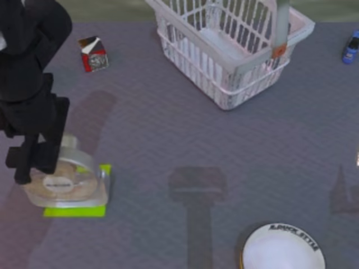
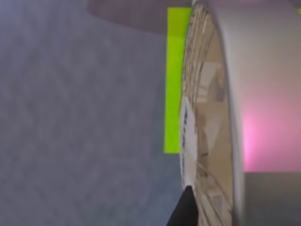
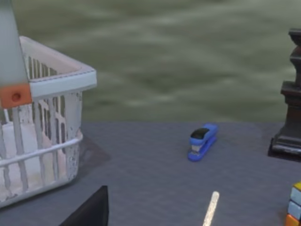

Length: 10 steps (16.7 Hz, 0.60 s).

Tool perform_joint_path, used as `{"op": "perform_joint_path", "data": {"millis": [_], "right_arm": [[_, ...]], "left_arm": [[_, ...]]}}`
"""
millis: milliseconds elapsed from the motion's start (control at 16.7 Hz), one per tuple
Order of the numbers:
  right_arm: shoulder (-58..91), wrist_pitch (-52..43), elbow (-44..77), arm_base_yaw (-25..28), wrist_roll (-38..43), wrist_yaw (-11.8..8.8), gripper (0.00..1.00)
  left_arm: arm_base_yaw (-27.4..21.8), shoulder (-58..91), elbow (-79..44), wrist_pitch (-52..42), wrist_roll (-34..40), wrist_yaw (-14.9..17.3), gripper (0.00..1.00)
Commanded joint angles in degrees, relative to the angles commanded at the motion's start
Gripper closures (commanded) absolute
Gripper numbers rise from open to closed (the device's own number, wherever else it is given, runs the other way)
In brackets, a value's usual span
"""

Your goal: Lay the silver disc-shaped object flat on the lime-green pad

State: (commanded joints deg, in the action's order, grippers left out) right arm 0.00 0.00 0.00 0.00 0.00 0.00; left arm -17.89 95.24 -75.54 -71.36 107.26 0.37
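At the tabletop's point(image 1: 168, 140) left side, the silver disc-shaped object point(image 1: 64, 188) was tilted up on its edge over the lime-green pad point(image 1: 84, 212), covering most of it. The left end effector point(image 1: 31, 162) hung over the disc's left edge; whether its fingers gripped could not be told. The right end effector was not seen from above; its wrist view showed only a dark corner. A white wire basket point(image 1: 230, 45) stood at the far centre, nothing discernible inside. A blue stapler point(image 3: 202, 141) lay beside it, apart. A white lettered lid point(image 1: 283, 249) sat at the near edge.
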Motion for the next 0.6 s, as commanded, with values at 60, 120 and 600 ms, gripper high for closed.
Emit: {"op": "perform_joint_path", "data": {"millis": [60,120,600], "right_arm": [[0.0,0.0,0.0,0.0,0.0,0.0,0.0],[0.0,0.0,0.0,0.0,0.0,0.0,0.0],[0.0,0.0,0.0,0.0,0.0,0.0,0.0]], "left_arm": [[0.0,0.0,0.0,0.0,0.0,0.0,0.25],[0.0,0.0,0.0,0.0,0.0,0.0,0.17],[0.0,0.0,0.0,0.0,0.0,0.0,0.0]]}}
